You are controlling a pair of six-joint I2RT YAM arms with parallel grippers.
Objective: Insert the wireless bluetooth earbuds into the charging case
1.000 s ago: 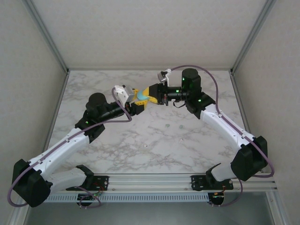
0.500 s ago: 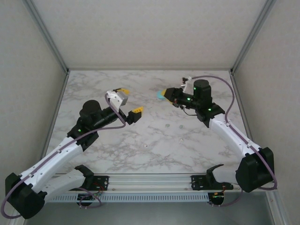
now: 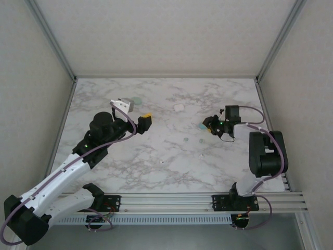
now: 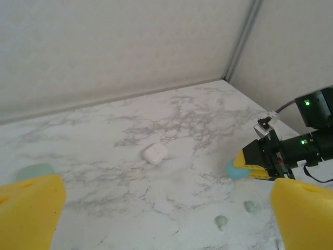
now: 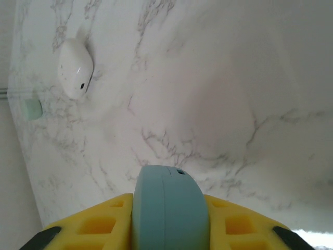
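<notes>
Our right fingers (image 5: 93, 224) pinch the blue case (image 5: 169, 208); our left fingers (image 4: 31, 208) stand spread wide, empty. Green earbuds (image 4: 222, 221) lie loose on the desk (image 3: 171, 166), so we judge nothing is inserted yet.

The right gripper (image 5: 169, 226) clamps a light blue case (image 5: 169, 200) between yellow pads (image 5: 99, 221). Beyond it on the marble table (image 5: 223, 99) lie a white case (image 5: 75, 66) and a mint green object (image 5: 31, 108).

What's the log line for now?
left gripper: open, empty | right gripper: shut on blue case | white case: on table | mint earbuds: loose on table
</notes>
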